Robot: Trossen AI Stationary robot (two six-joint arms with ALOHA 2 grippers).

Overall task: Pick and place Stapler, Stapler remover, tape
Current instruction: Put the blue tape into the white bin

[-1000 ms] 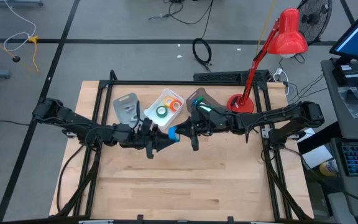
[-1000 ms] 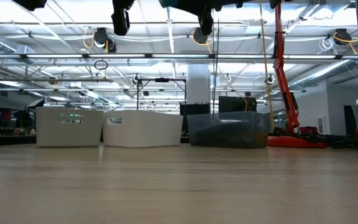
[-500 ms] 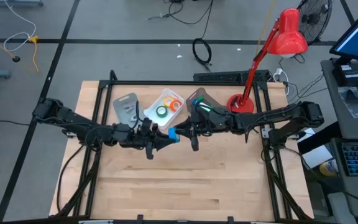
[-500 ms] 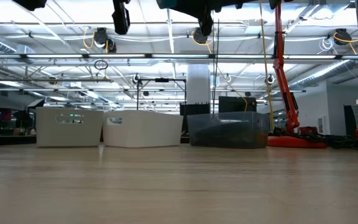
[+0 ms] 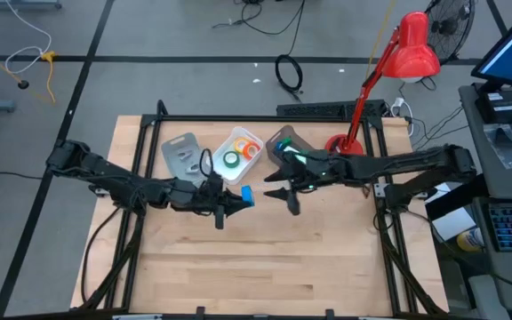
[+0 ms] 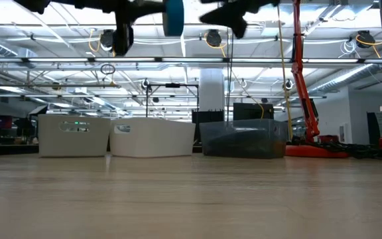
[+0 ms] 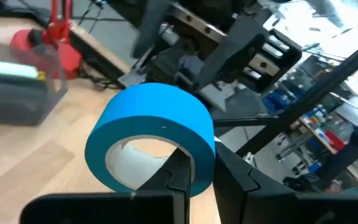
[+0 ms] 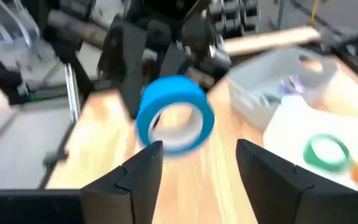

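The blue tape (image 5: 248,192) hangs in the air above the middle of the table, and my left gripper (image 5: 240,197) is shut on it. My right gripper (image 5: 283,199) stands open just to the right of the roll, its fingers (image 8: 143,169) apart and off the tape (image 8: 176,115). Green (image 5: 230,159), orange (image 5: 252,149) and yellow (image 5: 241,140) tape rolls lie in the white bin (image 5: 215,162). The stapler and the stapler remover are hidden or out of view. My left gripper has the blue roll's wall (image 7: 199,163) pinched, one finger (image 7: 176,173) inside the pale core and one (image 7: 234,179) outside. The fingers come roughly level from the table's left. The roll stands on edge, lifted well clear of the table (image 6: 173,14).
Three bins stand in a row at the table's far side: a grey one (image 5: 180,153), the white one and a dark see-through one (image 5: 284,142). A red desk lamp (image 5: 345,147) stands at the far right. Bare wood lies in front of the arms.
My right gripper has opened, let go of the blue tape and drawn back toward the table's right edge. The tape has stayed in the air in my left gripper.
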